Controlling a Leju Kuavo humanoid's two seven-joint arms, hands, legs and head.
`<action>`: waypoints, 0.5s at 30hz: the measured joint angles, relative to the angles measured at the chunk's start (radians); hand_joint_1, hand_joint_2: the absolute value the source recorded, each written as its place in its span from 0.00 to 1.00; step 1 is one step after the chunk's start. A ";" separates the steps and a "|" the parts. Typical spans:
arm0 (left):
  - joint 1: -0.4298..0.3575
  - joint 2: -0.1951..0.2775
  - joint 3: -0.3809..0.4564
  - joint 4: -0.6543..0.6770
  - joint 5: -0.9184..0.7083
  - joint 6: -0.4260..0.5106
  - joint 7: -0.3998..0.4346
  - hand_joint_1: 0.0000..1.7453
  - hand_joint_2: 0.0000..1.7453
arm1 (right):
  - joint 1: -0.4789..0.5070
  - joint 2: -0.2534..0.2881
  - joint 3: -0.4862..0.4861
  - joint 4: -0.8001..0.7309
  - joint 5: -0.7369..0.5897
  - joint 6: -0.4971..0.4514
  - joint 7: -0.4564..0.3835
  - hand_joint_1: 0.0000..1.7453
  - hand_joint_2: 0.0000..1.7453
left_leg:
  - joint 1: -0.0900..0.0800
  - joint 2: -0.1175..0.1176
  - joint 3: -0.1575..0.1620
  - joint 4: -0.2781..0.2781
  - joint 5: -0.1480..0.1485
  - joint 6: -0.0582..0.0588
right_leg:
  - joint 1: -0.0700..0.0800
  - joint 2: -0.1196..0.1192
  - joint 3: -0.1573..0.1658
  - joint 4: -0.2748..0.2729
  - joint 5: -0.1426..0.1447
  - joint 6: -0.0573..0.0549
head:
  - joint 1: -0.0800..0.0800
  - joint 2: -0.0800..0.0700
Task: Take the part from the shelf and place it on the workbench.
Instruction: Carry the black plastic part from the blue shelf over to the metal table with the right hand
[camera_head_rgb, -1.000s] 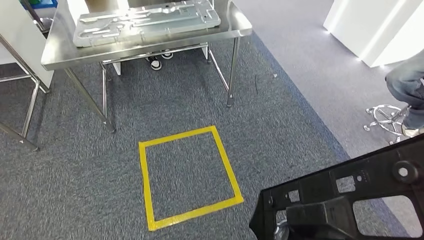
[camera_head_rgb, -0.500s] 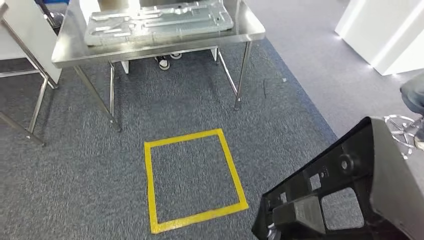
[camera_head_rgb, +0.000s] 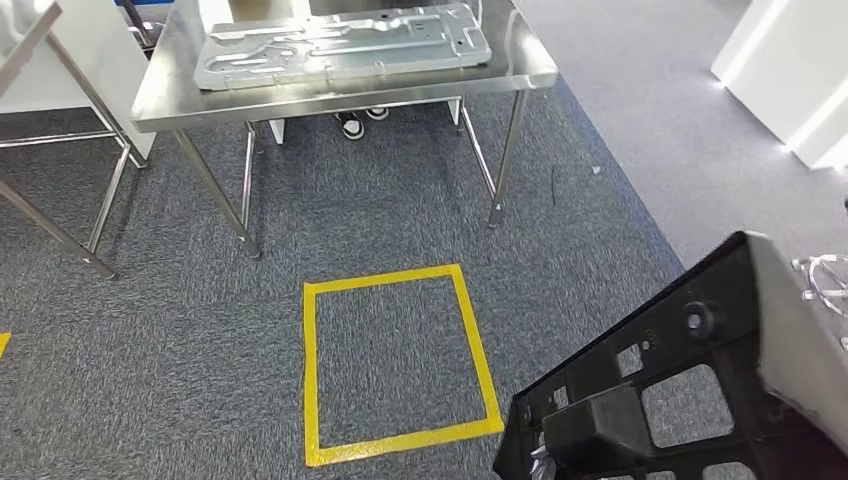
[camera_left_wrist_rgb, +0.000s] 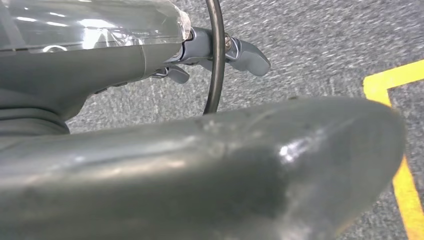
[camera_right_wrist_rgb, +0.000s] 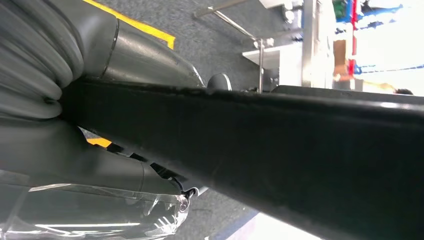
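- Two things have shifted in the last second: the whole floor view has slid, so the robot has turned or stepped, bringing the desk (camera_head_rgb: 340, 95) more squarely ahead; and the part (camera_head_rgb: 690, 400) now sits more tilted at the robot's right side.
- That suggests to me the carrying leg is under way: part off the shelf, not yet set down, with open carpet between robot and desk.
- Left hand (camera_left_wrist_rgb: 200, 165): the wrist view gives a smooth grey thumb up close and short grey fingertips (camera_left_wrist_rgb: 250, 55) beyond it, over carpet. Nothing seems to lie in it, but whether it is spread or curled I cannot tell.
- Desk: brushed stainless steel, thin tube legs, reflective top. A pale stamped metal panel (camera_head_rgb: 340, 45) with ribs and cut-outs lies on it; a person's shoes (camera_head_rgb: 358, 121) show beneath.
- Floor: blue-grey looped carpet with a yellow tape square (camera_head_rgb: 395, 365) on it, seemingly a standing mark.
- Part: matte black moulded plastic, a flat frame with rectangular windows, round bosses and a blocky lug near its lower end.
- Right hand (camera_right_wrist_rgb: 65, 155): its grey ribbed cover and thumb lie on both sides of the part's long black edge, so it grips the part.
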 joint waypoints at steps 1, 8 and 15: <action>-0.003 0.001 0.000 0.000 -0.004 0.000 0.000 0.00 0.00 | -0.001 0.000 0.002 0.002 0.008 -0.004 0.003 1.00 1.00 | -0.004 0.006 0.007 -0.018 0.000 0.005 | 0.002 -0.006 0.002 0.000 -0.004 0.005 | 0.000 0.000; 0.000 0.001 0.000 0.000 -0.021 0.002 0.002 0.00 0.00 | -0.008 -0.003 0.010 0.014 0.018 -0.026 0.023 1.00 1.00 | 0.004 -0.028 0.021 -0.045 0.006 0.033 | -0.006 0.010 -0.073 0.161 -0.091 0.042 | 0.000 0.000; 0.003 0.001 0.001 0.000 -0.022 0.004 0.004 0.00 0.00 | -0.003 -0.008 0.010 0.003 0.046 -0.092 0.032 1.00 1.00 | 0.007 -0.047 0.053 -0.039 -0.029 0.015 | -0.024 0.017 -0.092 0.078 0.035 0.053 | 0.000 0.000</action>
